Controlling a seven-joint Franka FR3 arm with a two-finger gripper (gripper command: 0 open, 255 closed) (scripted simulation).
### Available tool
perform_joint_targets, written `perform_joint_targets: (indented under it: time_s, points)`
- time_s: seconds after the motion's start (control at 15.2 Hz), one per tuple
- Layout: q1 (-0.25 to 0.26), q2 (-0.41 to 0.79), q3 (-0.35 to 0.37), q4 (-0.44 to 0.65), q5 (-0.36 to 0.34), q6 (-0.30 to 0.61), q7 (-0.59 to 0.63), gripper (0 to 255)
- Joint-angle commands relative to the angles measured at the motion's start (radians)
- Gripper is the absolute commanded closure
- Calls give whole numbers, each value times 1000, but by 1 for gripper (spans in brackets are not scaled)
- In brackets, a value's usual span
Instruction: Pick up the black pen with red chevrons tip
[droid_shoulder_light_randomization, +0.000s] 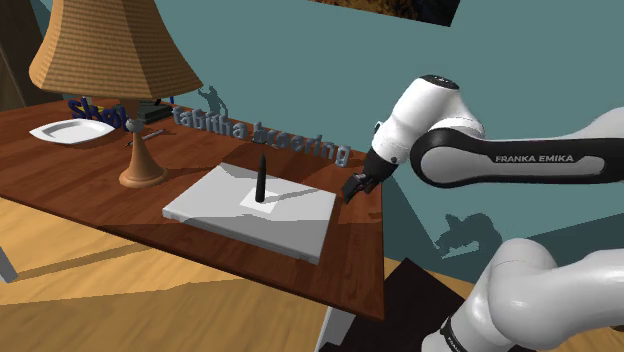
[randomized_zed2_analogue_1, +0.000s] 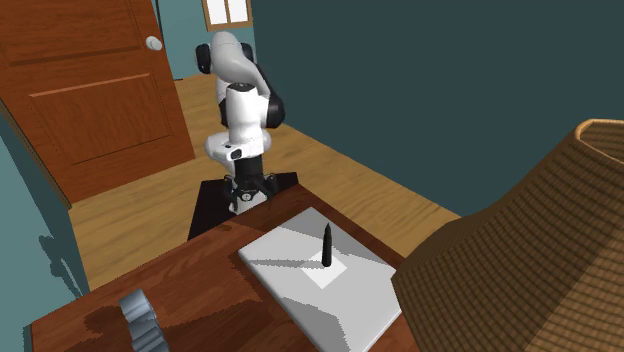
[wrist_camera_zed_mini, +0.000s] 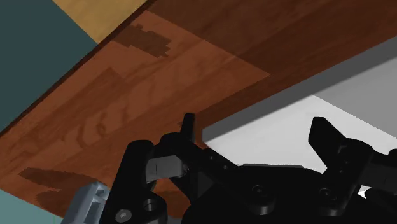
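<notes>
A dark pen (droid_shoulder_light_randomization: 261, 178) stands upright on a small white sheet in the middle of a flat grey slab (droid_shoulder_light_randomization: 215, 208) on the wooden table (droid_shoulder_light_randomization: 80, 175). It appears all dark, with no red marking to be made out. In the second exterior view the pen (randomized_zed2_analogue_1: 327, 246) rises from the same slab (randomized_zed2_analogue_1: 300, 285). My gripper (droid_shoulder_light_randomization: 353, 187) hovers low beside the slab's edge nearest the arm, about two pen-lengths or more from the pen. Seen from the second exterior view, the gripper (randomized_zed2_analogue_1: 247, 196) hangs over the table's end. In the wrist view the gripper (wrist_camera_zed_mini: 254, 127) is open over the slab's corner, holding nothing.
A table lamp (droid_shoulder_light_randomization: 128, 70) with a wide tan shade stands at the shoulder view's left, a white plate (droid_shoulder_light_randomization: 70, 130) behind it. Raised grey lettering (droid_shoulder_light_randomization: 290, 143) runs along the table's back. The lamp shade (randomized_zed2_analogue_1: 530, 260) bulks at the second exterior view's right; a wooden door (randomized_zed2_analogue_1: 90, 90) stands far left.
</notes>
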Motion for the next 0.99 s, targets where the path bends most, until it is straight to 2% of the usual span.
perform_joint_targets:
  time_s: [0.0, 0.33, 0.53, 0.66, 0.73, 0.79, 0.92]
  points:
    - [9, 28, 27, -19, -2, 134, 26, 0]
    - [-12, 149, 118, -38, -44, 464, 112, 0]
    - [-80, 235, 211, -24, -106, 655, 193, 0]
    - [-171, 289, 309, -4, -169, 775, 268, 0]
    - [-237, 312, 377, 10, -206, 833, 312, 0]
    - [-322, 331, 460, 26, -244, 889, 360, 0]
    - [-540, 345, 672, 63, -308, 998, 453, 0]
